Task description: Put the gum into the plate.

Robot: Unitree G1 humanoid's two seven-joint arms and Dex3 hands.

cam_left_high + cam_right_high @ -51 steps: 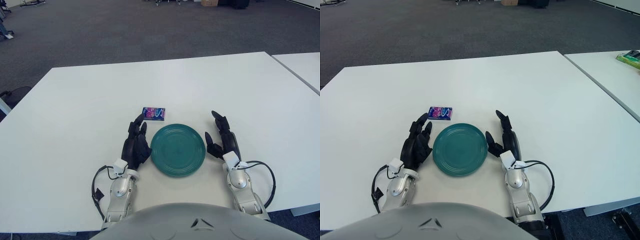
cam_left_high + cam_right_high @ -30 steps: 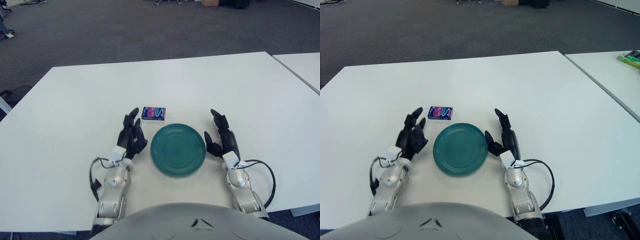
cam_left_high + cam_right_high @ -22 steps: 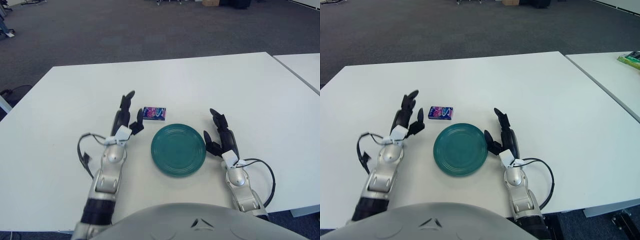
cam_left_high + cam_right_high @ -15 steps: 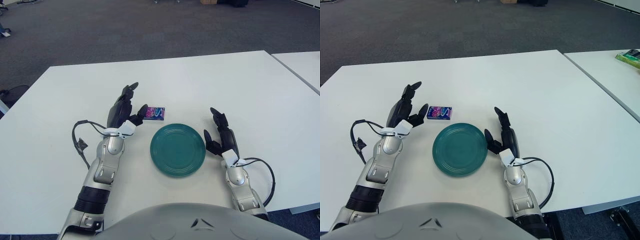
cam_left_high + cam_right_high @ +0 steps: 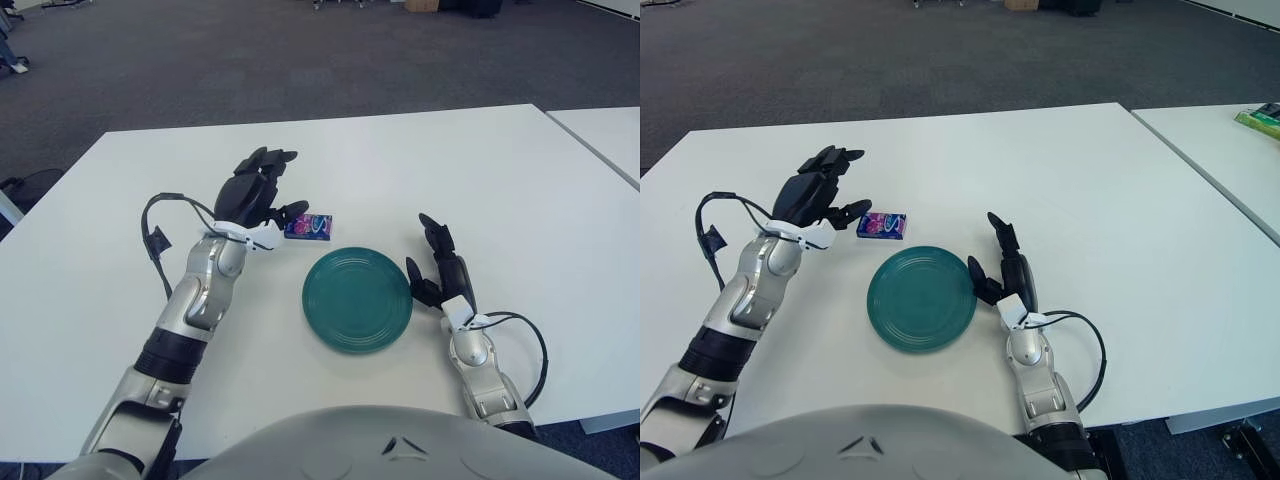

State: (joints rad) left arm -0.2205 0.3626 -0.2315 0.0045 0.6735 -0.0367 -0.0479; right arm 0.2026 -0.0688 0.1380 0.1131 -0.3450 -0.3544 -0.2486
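Left hand (image 5: 252,190) hovers spread, gum (image 5: 308,227) lying just right of it.

You get bright, even light from overhead, with no hard glare on the white table (image 5: 400,170), which reads almost blown out at its centre. Shadows are soft and short: look under the left hand (image 5: 255,190) in the middle left and beside the right hand (image 5: 440,270) at lower right. Focus holds across the frame. The grey floor (image 5: 200,60) along the top stays darker. The rounded grey shape at the bottom edge looks soft.
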